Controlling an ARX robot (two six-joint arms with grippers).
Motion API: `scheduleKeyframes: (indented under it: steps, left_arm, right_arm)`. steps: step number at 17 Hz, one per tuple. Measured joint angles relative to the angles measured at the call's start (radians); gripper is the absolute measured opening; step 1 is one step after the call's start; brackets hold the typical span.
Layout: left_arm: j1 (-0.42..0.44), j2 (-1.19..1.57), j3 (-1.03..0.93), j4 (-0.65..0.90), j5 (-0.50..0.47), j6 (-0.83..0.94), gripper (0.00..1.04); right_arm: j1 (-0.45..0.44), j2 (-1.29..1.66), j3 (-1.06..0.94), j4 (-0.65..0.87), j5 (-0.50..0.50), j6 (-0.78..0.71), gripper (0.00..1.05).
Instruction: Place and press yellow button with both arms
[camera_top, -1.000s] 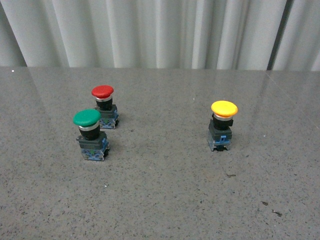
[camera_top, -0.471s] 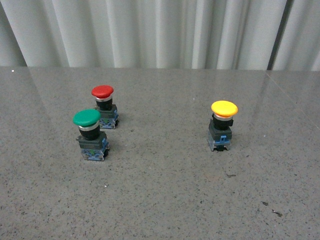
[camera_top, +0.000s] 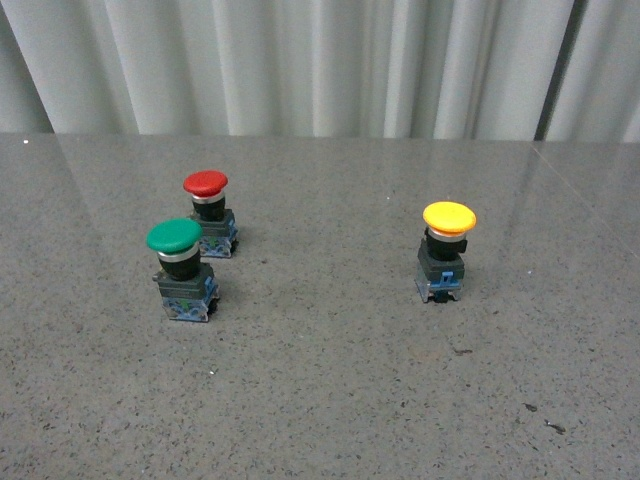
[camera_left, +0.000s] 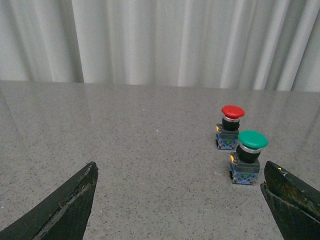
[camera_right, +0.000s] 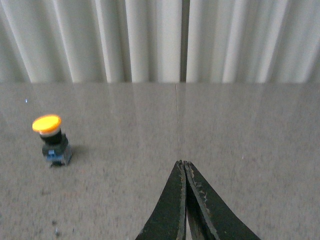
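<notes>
The yellow button (camera_top: 445, 250) stands upright on the grey table, right of centre in the front view. It also shows in the right wrist view (camera_right: 51, 140), far off to one side of my right gripper (camera_right: 182, 164), which is shut and empty. My left gripper (camera_left: 180, 172) is open wide and empty above bare table, and the yellow button is out of its view. Neither arm shows in the front view.
A green-capped button (camera_top: 180, 268) and a red-capped button (camera_top: 210, 212) stand close together at the left of the table; both show in the left wrist view, green (camera_left: 248, 156) and red (camera_left: 230, 126). White curtains (camera_top: 320, 65) hang behind the table (camera_top: 330, 380).
</notes>
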Motion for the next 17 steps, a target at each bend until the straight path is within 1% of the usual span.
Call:
scheduleKeyframes:
  steps: [1, 2, 4, 10, 11, 15, 16, 17]
  left_arm:
    - [0.0, 0.0, 0.0, 0.0, -0.002, 0.0, 0.98]
    - [0.0, 0.0, 0.0, 0.0, 0.0, 0.0, 0.98]
    - [0.0, 0.0, 0.0, 0.0, -0.001, 0.0, 0.98]
    - [0.0, 0.0, 0.0, 0.0, 0.0, 0.0, 0.98]
    - [0.0, 0.0, 0.0, 0.0, 0.0, 0.0, 0.98]
    - [0.0, 0.0, 0.0, 0.0, 0.0, 0.0, 0.98]
    - [0.0, 0.0, 0.0, 0.0, 0.0, 0.0, 0.98]
    - [0.0, 0.0, 0.0, 0.0, 0.0, 0.0, 0.98]
  right_arm:
    - [0.0, -0.076, 0.0, -0.07, -0.001, 0.0, 0.02]
    - [0.0, -0.098, 0.0, -0.047, -0.002, 0.0, 0.02]
    - [0.0, -0.097, 0.0, -0.071, -0.001, 0.0, 0.02]
    - [0.0, -0.097, 0.0, -0.063, -0.002, 0.0, 0.02]
    - [0.0, -0.097, 0.0, -0.063, -0.002, 0.0, 0.17]
    - [0.0, -0.097, 0.0, -0.063, -0.002, 0.0, 0.59]
    - [0.0, -0.097, 0.0, -0.063, -0.002, 0.0, 0.72]
    - [0.0, -0.097, 0.0, -0.063, -0.002, 0.0, 0.81]
